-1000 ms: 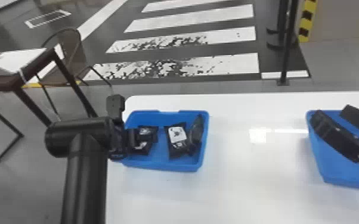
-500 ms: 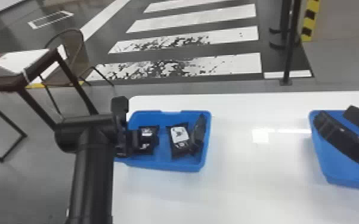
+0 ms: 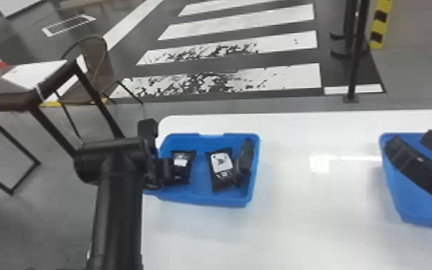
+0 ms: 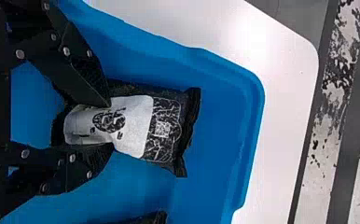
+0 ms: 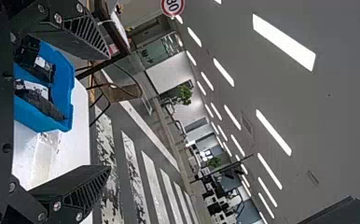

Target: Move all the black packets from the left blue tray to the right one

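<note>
three black packets (image 3: 221,161) in left blue tray (image 3: 204,201). left gripper (image 3: 172,169) pinching one, right gripper (image 3: 408,138) spread wide over right blue tray (image 3: 423,222).

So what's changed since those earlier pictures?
The left gripper has dipped slightly at the left-hand packet in the left tray; whether it has gripped it, I can't tell. The other packets there and the right gripper over the right tray stayed put.
</note>
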### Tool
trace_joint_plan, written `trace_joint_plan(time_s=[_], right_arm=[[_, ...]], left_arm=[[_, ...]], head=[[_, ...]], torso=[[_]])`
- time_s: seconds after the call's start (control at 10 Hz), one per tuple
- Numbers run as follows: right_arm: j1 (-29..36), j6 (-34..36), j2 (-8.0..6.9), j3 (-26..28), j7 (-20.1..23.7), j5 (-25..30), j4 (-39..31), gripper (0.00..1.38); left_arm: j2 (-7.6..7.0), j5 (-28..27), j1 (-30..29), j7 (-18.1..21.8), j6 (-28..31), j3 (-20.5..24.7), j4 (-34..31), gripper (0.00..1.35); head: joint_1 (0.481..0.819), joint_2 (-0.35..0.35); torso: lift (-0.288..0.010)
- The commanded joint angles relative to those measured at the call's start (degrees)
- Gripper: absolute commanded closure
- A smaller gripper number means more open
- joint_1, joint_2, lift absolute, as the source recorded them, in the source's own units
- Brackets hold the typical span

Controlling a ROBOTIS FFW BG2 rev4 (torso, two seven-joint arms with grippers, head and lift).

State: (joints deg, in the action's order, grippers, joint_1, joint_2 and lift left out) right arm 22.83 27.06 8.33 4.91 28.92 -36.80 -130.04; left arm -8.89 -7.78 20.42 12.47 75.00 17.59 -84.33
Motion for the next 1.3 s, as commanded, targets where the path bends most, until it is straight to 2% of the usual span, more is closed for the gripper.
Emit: trace_joint_plan(time_s=[0.0, 0.1, 0.2, 0.4, 0.6, 0.8, 1.2], right_arm=[[0.2, 0.1, -0.07, 0.0, 0.0, -0.2, 0.0, 0.19], [0.2, 0.2, 0.02, 0.0, 0.1, -0.2, -0.1, 0.20], [0.4, 0.2, 0.02, 0.1, 0.2, -0.4, -0.1, 0.20], [0.9, 0.2, 0.11, 0.1, 0.2, -0.6, -0.4, 0.20], [0.9, 0.5, 0.11, 0.1, 0.3, -0.6, -0.8, 0.20], [0.9, 1.8, 0.02, 0.0, 0.6, -0.4, -1.1, 0.20], [-1.3, 2.6, 0.02, -2.7, 2.9, 0.5, 0.3, 0.20]], left_arm=[[-0.07, 0.1, 0.0, 0.0, -0.5, 0.5, 0.3, 0.97], [0.01, 0.1, -0.6, 0.0, -1.6, 0.1, 0.3, 1.19], [0.01, 0.4, -1.4, 0.1, -5.7, 0.0, 0.2, 1.22], [0.10, 0.8, -2.8, 2.3, -8.1, -0.2, -0.8, 1.22], [0.72, 4.7, -8.3, 3.8, -8.5, -0.6, -8.4, 1.22], [0.89, 9.7, -14.8, 4.9, -9.6, -3.0, -16.4, 1.22], [1.60, 11.4, -23.5, 6.3, -10.5, -5.9, -34.0, 1.22]], head=[[0.695, 0.345], [0.695, 0.346], [0.695, 0.348], [0.695, 0.344], [0.695, 0.335], [0.695, 0.309], [0.695, 0.263]], torso=[[-0.140], [-0.140], [-0.140], [-0.140], [-0.140], [-0.140], [-0.140]])
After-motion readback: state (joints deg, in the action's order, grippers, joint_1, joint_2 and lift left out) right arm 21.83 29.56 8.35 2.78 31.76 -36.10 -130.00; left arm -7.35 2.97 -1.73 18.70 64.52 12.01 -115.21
